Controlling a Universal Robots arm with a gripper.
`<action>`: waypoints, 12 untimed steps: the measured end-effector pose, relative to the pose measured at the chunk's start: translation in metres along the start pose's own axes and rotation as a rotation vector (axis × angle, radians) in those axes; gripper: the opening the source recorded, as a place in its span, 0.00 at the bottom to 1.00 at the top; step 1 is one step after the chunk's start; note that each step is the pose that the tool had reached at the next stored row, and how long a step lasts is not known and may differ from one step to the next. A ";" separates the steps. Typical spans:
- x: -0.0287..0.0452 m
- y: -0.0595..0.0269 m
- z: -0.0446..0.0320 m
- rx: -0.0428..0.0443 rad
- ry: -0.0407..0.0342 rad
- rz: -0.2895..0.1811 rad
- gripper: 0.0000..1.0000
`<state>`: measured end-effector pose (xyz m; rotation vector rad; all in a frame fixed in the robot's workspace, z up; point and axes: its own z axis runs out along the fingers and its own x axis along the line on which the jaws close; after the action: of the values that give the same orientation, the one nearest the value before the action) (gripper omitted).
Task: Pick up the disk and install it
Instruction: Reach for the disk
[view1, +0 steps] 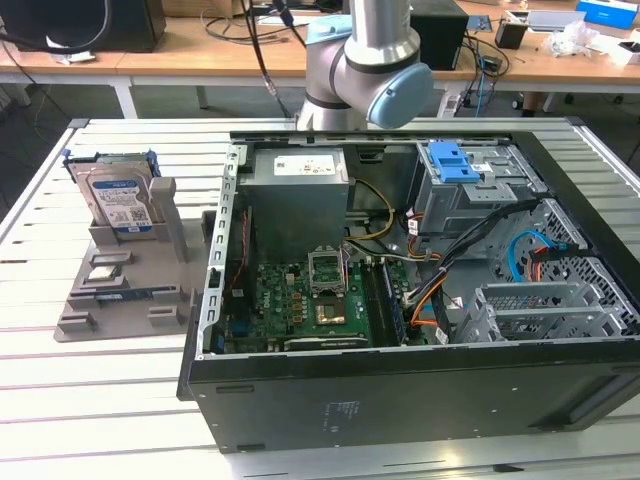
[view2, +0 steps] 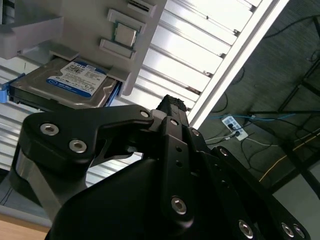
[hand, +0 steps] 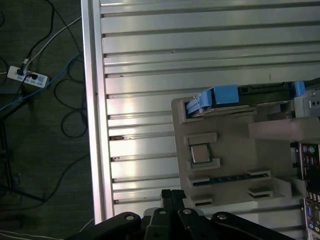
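Note:
The disk (view1: 118, 200) is a silver hard drive with a white-and-blue label and a blue carrier frame. It stands on edge in a slot at the back of a grey holder (view1: 130, 290), at the exterior view's left. The second wrist view shows the disk's label face (view2: 75, 80), and the first wrist view shows it edge-on with its blue frame (hand: 220, 97). My gripper (view2: 172, 102) is black, shut and holds nothing. It hangs above the slatted table, well clear of the disk. In the first wrist view the gripper (hand: 171, 192) is beside the holder, over the bare table.
An open computer case (view1: 420, 380) fills the middle and the exterior view's right, with a drive cage topped by a blue clip (view1: 455, 160). The holder also carries a small square silver chip (hand: 200, 154) and a memory stick (hand: 225, 178). The table's edge rail (hand: 92, 125) borders the floor with cables.

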<state>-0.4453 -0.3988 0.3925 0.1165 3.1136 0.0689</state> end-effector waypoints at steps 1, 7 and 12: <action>0.0014 -0.0001 -0.0001 0.0000 0.0000 0.000 0.11; 0.0101 -0.0007 -0.0002 0.0000 0.0001 0.000 0.11; 0.0176 -0.0013 -0.0002 0.0000 0.0000 0.000 0.11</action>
<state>-0.4630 -0.3988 0.3923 0.1166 3.1136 0.0688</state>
